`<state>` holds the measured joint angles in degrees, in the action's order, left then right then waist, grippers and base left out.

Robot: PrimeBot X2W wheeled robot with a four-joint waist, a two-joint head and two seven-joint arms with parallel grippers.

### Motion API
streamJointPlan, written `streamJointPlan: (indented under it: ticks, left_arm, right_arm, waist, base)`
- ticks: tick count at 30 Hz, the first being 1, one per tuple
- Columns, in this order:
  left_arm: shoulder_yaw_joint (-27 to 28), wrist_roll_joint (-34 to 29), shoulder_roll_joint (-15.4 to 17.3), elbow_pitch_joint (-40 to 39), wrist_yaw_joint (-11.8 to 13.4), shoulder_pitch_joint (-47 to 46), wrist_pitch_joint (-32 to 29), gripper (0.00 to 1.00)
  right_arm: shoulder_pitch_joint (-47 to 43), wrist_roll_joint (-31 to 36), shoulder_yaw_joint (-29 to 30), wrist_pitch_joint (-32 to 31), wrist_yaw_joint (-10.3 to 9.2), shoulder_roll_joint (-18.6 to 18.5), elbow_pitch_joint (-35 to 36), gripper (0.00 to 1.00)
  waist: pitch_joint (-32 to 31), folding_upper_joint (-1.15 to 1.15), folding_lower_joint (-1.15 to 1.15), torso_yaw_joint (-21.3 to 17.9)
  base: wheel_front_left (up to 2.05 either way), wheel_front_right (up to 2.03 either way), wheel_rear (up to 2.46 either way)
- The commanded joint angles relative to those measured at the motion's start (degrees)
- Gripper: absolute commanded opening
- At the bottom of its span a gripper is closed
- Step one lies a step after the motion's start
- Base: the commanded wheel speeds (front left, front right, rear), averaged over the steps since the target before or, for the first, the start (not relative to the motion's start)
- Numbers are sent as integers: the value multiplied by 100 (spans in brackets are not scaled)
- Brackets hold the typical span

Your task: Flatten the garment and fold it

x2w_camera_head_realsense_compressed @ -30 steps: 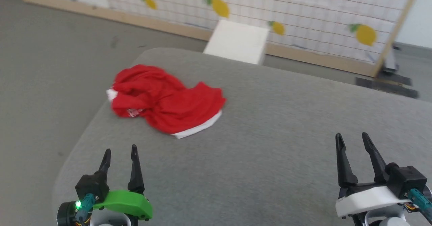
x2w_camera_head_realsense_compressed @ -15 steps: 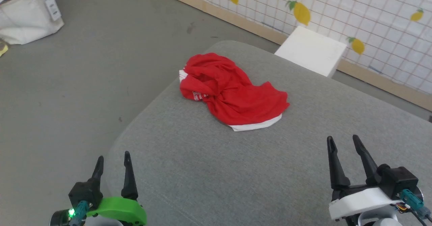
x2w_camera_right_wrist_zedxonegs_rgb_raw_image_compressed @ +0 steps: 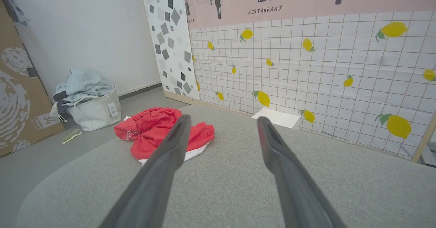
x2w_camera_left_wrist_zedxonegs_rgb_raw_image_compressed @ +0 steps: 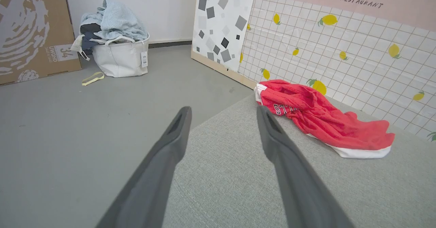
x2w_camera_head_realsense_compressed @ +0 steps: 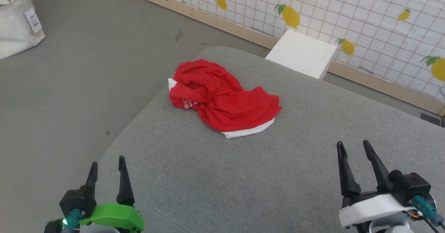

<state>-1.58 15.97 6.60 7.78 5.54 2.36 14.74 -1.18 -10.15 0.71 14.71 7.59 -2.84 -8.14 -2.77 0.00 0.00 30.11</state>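
My left end effector and right end effector: both released, empty.
The garment lies crumpled near the far left edge of the grey cushion, well apart from both.

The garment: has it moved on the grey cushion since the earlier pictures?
No. The garment lies by the same cushion edge near the white block; the camera turned.
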Motion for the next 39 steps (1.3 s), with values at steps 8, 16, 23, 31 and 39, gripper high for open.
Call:
streamJointPlan:
  ticks: [8, 16, 23, 31, 39]
  left_arm:
    - [85, 248, 155, -250, -159, -694, -112, 100]
    - [299, 720, 662, -173, -382, -2418, -1262, 100]
    - [560, 1164, 1238, 215, -384, -3567, -2670, 100]
    - [964, 1802, 1786, 620, -66, -3995, -4490, 100]
    - [1194, 2077, 2121, 515, 674, -3414, -6209, 100]
  right_arm:
    - [189, 152, 90, 29, -10, -4, 210, 100]
    - [724, 383, 249, -28, -10, -4, 649, 100]
    - [1172, 350, 264, -15, -10, -4, 819, 100]
    - [1541, 80, 179, 24, -10, -4, 803, 100]
    - [1635, -173, 187, 28, -10, -4, 856, 100]
  waist:
    - [715, 0, 0, -501]
    - [2235, 0, 0, -1349]
    - [3216, 0, 0, -2106]
    - [3824, 0, 0, -2909]
    - [3932, 0, 0, -3300]
  base:
    - [0, 0, 0]
    - [0, 0, 0]
    - [0, 0, 0]
    - [0, 0, 0]
    - [0, 0, 0]
